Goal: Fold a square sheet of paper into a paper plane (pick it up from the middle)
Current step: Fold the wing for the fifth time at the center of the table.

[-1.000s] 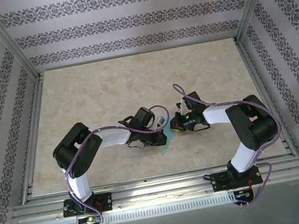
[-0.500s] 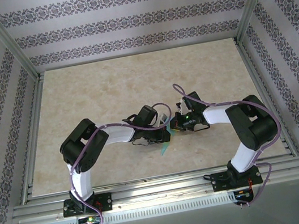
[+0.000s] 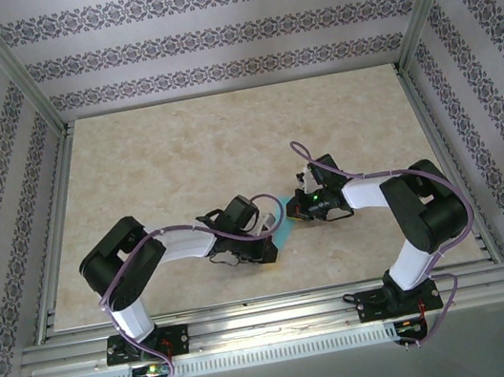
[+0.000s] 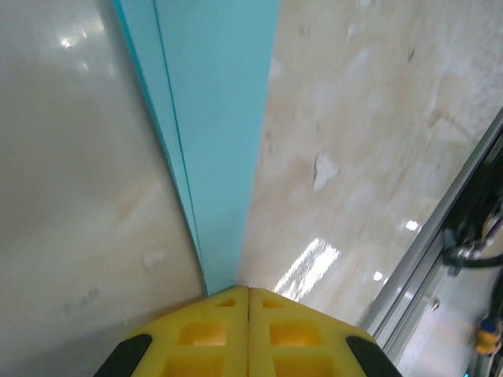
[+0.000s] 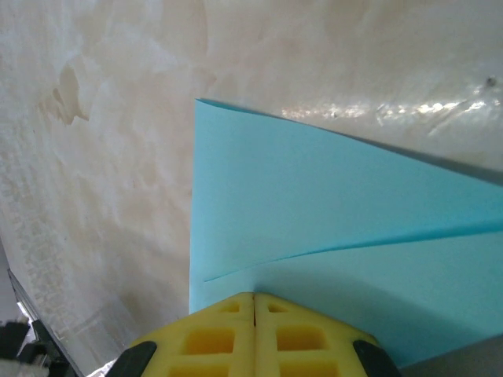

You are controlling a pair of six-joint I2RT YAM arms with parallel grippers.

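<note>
Now: left gripper (image 4: 248, 292), yellow fingers pressed together, no gap at the seam. The thin turquoise paper (image 4: 216, 118), folded into a long narrow strip, starts right at the tips and runs straight away along the finger line. A crease follows one long edge. Cannot tell whether a layer is nipped or the tips only bear down on it.

Right gripper (image 5: 253, 300) likewise closed, tips at the edge of a wider part of the same sheet, where one flap overlaps another.

From above, the paper lies on the beige marbled tabletop (image 3: 180, 162), mid-table toward the near edge, between the two grippers. Left gripper sits at its near-left end, right gripper at its far-right end, both touching. Long axis runs near-left to far-right.

Judgement: the next stroke most likely follows that axis. Left arm is already lined up with it; right arm looks better placed as the anchor.
</note>
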